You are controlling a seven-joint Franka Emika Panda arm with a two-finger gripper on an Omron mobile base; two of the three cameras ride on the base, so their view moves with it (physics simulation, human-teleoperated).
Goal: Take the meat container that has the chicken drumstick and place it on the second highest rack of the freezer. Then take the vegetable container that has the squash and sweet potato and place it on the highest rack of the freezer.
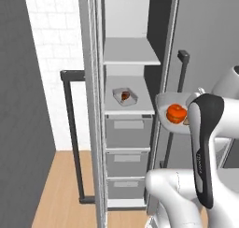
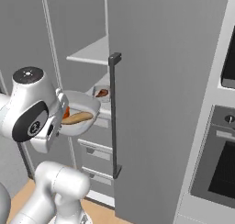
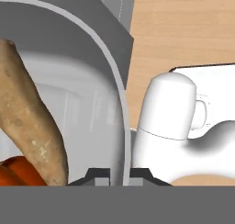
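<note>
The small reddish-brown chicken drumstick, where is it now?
In the left base view the chicken drumstick lies in a clear container on the second highest rack, directly above the grey drawers.

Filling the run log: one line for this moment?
stage: second container | gripper: shut on bowl rim | bowl: squash, sweet potato | drumstick container: second highest rack | highest rack: bare

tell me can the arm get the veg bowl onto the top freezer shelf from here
Probably yes: the pincer is shut on the bowl rim beside the open freezer, and the highest rack is bare, though it must lift first.
</note>
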